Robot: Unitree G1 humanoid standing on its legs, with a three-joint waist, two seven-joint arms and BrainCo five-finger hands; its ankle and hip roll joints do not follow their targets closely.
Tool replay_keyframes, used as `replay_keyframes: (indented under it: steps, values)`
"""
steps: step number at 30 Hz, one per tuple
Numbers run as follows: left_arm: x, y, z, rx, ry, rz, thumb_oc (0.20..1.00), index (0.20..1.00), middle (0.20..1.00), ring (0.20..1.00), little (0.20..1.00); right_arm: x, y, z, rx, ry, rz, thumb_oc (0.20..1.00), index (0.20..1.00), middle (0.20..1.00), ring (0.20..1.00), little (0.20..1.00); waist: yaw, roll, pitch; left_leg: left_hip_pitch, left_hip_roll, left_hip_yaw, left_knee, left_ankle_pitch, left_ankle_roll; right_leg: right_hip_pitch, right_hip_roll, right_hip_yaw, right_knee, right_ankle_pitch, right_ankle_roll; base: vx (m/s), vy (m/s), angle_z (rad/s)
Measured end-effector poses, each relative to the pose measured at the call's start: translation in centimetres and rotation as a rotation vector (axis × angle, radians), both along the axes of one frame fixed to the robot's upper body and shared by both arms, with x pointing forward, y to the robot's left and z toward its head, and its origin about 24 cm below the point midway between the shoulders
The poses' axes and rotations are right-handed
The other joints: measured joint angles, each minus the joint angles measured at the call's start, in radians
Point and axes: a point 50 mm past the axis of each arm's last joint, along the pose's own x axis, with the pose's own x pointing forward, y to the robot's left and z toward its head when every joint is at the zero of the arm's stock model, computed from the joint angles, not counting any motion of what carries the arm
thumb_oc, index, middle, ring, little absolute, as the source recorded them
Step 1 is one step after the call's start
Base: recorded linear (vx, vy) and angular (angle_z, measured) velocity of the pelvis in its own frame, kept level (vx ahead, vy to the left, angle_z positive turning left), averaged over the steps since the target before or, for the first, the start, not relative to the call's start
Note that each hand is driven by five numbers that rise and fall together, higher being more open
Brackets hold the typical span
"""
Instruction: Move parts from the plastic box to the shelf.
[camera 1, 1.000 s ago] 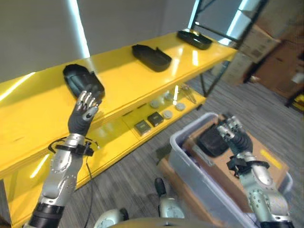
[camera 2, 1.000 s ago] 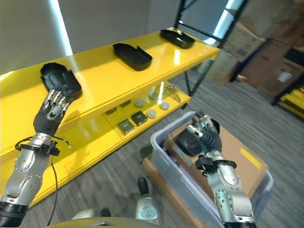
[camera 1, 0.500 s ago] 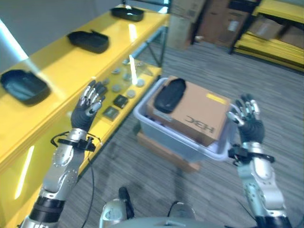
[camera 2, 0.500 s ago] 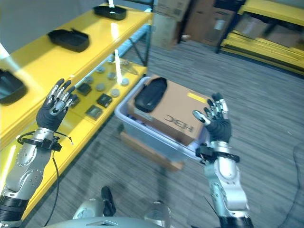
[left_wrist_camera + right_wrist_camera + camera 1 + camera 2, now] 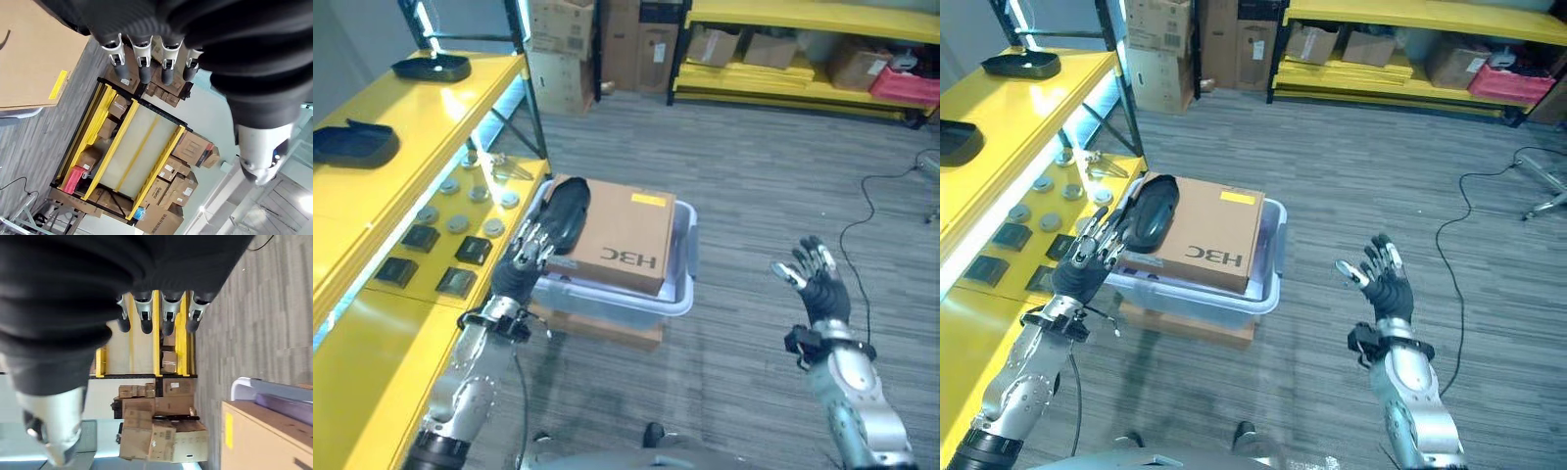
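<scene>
We see the plastic box [image 5: 677, 294] on the floor just beside the yellow shelf [image 5: 382, 113], resting on a flat brown base. A cardboard carton [image 5: 622, 235] lies across its top, and a black part [image 5: 563, 211] lies on the carton's shelf-side edge. Our left hand [image 5: 530, 253] is raised beside the box, its straight, slightly spread fingers near the black part; we cannot tell whether they touch it. Our right hand [image 5: 815, 284] is held up over the floor, well apart from the box, fingers spread and holding nothing. Two black trays [image 5: 352, 144] sit on the upper shelf level; small round and square parts [image 5: 455, 225] lie on the lower level.
</scene>
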Motion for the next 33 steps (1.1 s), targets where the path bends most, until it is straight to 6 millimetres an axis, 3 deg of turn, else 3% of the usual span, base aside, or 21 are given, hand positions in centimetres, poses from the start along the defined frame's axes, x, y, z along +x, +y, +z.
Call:
replay_keyframes:
  steps: [1, 3, 5, 8, 9, 13, 16, 21, 23, 25, 26, 27, 29, 30, 32, 33]
  values:
    - [-0.1, 0.2, -0.1, -0.001, 0.004, 0.003, 1.000, 1.000, 1.000, 1.000, 1.000, 0.1, 0.1, 0.5, -0.002, -0.017, 0.004, 1.000, 1.000, 1.000, 1.000, 1.000, 0.015, -0.014, 0.004, -0.034, -0.020, -0.031, 0.036, -0.042, -0.029, 0.016, -0.010, 0.007, -0.020, 0.018, 0.000, 0.23, 0.022, -0.57]
    - [-0.2, 0.9, -0.1, 0.004, 0.009, 0.021, 1.000, 1.000, 1.000, 1.000, 1.000, -0.1, -0.3, 0.2, 0.016, -0.003, -0.008, 1.000, 1.000, 1.000, 1.000, 1.000, 0.013, -0.016, 0.006, -0.050, -0.062, -0.001, -0.037, -0.080, -0.022, 0.038, -0.016, 0.003, -0.043, 0.012, -0.007, 0.18, 0.079, -0.03]
    - [0.1, 1.9, 0.4, 0.002, 0.001, 0.059, 1.000, 1.000, 1.000, 1.000, 1.000, -0.7, -0.8, -0.7, 0.019, 0.043, -0.032, 1.000, 1.000, 1.000, 1.000, 1.000, -0.011, 0.029, 0.015, -0.079, -0.075, 0.111, -0.164, -0.048, 0.005, 0.076, 0.000, -0.045, -0.040, -0.011, 0.000, 0.25, 0.219, 0.26]
    - [0.2, 2.1, 0.1, -0.009, 0.016, 0.066, 1.000, 1.000, 1.000, 1.000, 1.000, -1.1, -0.8, -1.3, 0.018, 0.084, -0.023, 1.000, 1.000, 1.000, 1.000, 1.000, -0.013, 0.052, 0.018, -0.027, -0.080, 0.114, -0.260, -0.032, 0.035, 0.084, -0.013, -0.024, 0.025, -0.064, 0.044, 0.22, 0.200, -0.08]
    - [0.1, 2.2, 0.0, -0.015, 0.021, 0.065, 1.000, 1.000, 1.000, 1.000, 1.000, -1.4, -1.1, -1.4, 0.007, 0.093, -0.011, 1.000, 1.000, 1.000, 1.000, 1.000, -0.013, 0.080, 0.012, 0.043, -0.084, 0.106, -0.323, -0.024, 0.044, 0.080, -0.014, -0.009, 0.073, -0.102, 0.082, 0.22, 0.156, -0.19]
    - [0.2, 3.5, 0.8, 0.036, 0.003, 0.093, 1.000, 1.000, 1.000, 1.000, 1.000, -2.4, -0.8, -2.7, 0.049, 0.139, 0.005, 1.000, 1.000, 1.000, 1.000, 1.000, -0.011, 0.007, 0.028, 0.072, -0.190, 0.127, -0.364, -0.026, 0.098, 0.078, -0.115, -0.010, 0.099, -0.120, 0.142, 0.19, 0.151, -0.02]
    - [0.1, 4.2, 1.1, 0.081, 0.014, 0.097, 1.000, 1.000, 1.000, 1.000, 1.000, -2.1, -0.1, -2.7, 0.088, 0.118, 0.012, 1.000, 1.000, 1.000, 1.000, 1.000, 0.013, 0.005, 0.029, 0.083, -0.218, 0.133, -0.367, -0.045, 0.127, 0.086, -0.139, -0.020, 0.090, -0.094, 0.151, 0.17, 0.155, -0.03]
    - [0.1, 4.5, 1.4, 0.115, -0.006, 0.103, 1.000, 1.000, 1.000, 1.000, 1.000, -0.7, 1.0, -1.8, 0.091, 0.069, 0.046, 1.000, 1.000, 1.000, 1.000, 1.000, 0.066, 0.020, 0.039, 0.104, -0.243, 0.128, -0.373, -0.067, 0.132, 0.097, -0.156, -0.038, 0.111, -0.086, 0.157, 0.14, 0.149, 0.02]
    - [0.2, 3.8, 1.4, 0.139, -0.032, 0.061, 1.000, 1.000, 1.000, 1.000, 1.000, 0.0, 1.5, -0.9, 0.078, 0.030, 0.052, 1.000, 1.000, 1.000, 1.000, 1.000, 0.056, 0.066, 0.077, 0.060, -0.240, 0.076, -0.296, -0.123, 0.155, -0.090, -0.191, 0.015, 0.482, -0.081, 0.195, 0.06, 0.083, 0.24]
    - [-0.1, 3.9, 1.2, 0.136, -0.030, 0.055, 1.000, 1.000, 1.000, 1.000, 1.000, 0.0, 2.4, -1.2, 0.061, 0.045, 0.065, 1.000, 1.000, 1.000, 1.000, 1.000, 0.058, 0.071, 0.106, 0.057, -0.271, 0.054, -0.252, -0.139, 0.187, -0.244, -0.216, 0.130, 0.748, 0.057, 0.229, 0.05, -0.137, 0.04]
    - [-0.1, 4.0, 1.0, 0.150, -0.017, 0.055, 1.000, 1.000, 1.000, 1.000, 1.000, 0.2, 2.7, -1.4, 0.049, 0.053, 0.065, 1.000, 1.000, 1.000, 1.000, 1.000, 0.063, 0.073, 0.125, 0.048, -0.268, 0.054, -0.248, -0.161, 0.166, -0.316, -0.223, 0.157, 0.751, -0.050, 0.221, 0.09, -0.272, -0.09]
    - [0.2, 4.2, 1.7, 0.170, -0.038, 0.059, 1.000, 1.000, 1.000, 1.000, 1.000, 1.0, 2.3, -1.3, 0.018, 0.050, 0.036, 1.000, 1.000, 1.000, 1.000, 1.000, 0.062, 0.072, 0.134, 0.016, -0.271, 0.054, -0.251, -0.155, 0.163, -0.324, -0.201, 0.124, 0.444, -0.084, 0.195, 0.13, -0.267, 0.04]
    - [0.6, 4.4, 2.2, 0.171, -0.054, 0.080, 1.000, 1.000, 1.000, 1.000, 1.000, 1.8, 1.4, -1.6, -0.023, 0.069, -0.015, 1.000, 1.000, 1.000, 1.000, 1.000, 0.068, 0.058, 0.143, -0.008, -0.283, 0.036, -0.227, -0.150, 0.158, -0.290, -0.168, 0.107, 0.177, -0.058, 0.183, 0.09, -0.257, 0.42]
    - [0.7, 4.4, 2.3, 0.154, -0.055, 0.095, 1.000, 1.000, 1.000, 1.000, 1.000, 1.9, 0.2, -2.4, -0.049, 0.119, -0.084, 1.000, 1.000, 1.000, 1.000, 1.000, 0.066, 0.056, 0.146, -0.010, -0.284, 0.006, -0.198, -0.165, 0.155, -0.246, -0.145, 0.093, 0.113, -0.034, 0.149, -0.06, -0.204, 0.81]
    - [0.6, 4.7, 2.6, 0.118, -0.082, 0.128, 1.000, 1.000, 1.000, 1.000, 1.000, 2.5, -1.2, -2.7, -0.115, 0.149, -0.167, 1.000, 1.000, 1.000, 1.000, 1.000, 0.106, 0.055, 0.149, -0.002, -0.273, -0.024, -0.198, -0.167, 0.142, -0.193, -0.112, 0.041, 0.099, 0.002, 0.100, -0.19, -0.161, 0.61]
    - [0.7, 4.5, 2.8, 0.114, -0.099, 0.129, 1.000, 1.000, 1.000, 1.000, 1.000, 3.4, -1.9, -2.3, -0.137, 0.141, -0.211, 1.000, 1.000, 1.000, 1.000, 1.000, 0.127, 0.051, 0.148, -0.022, -0.267, -0.041, -0.198, -0.160, 0.135, -0.197, -0.113, 0.007, 0.087, 0.014, 0.110, -0.20, -0.123, 0.49]
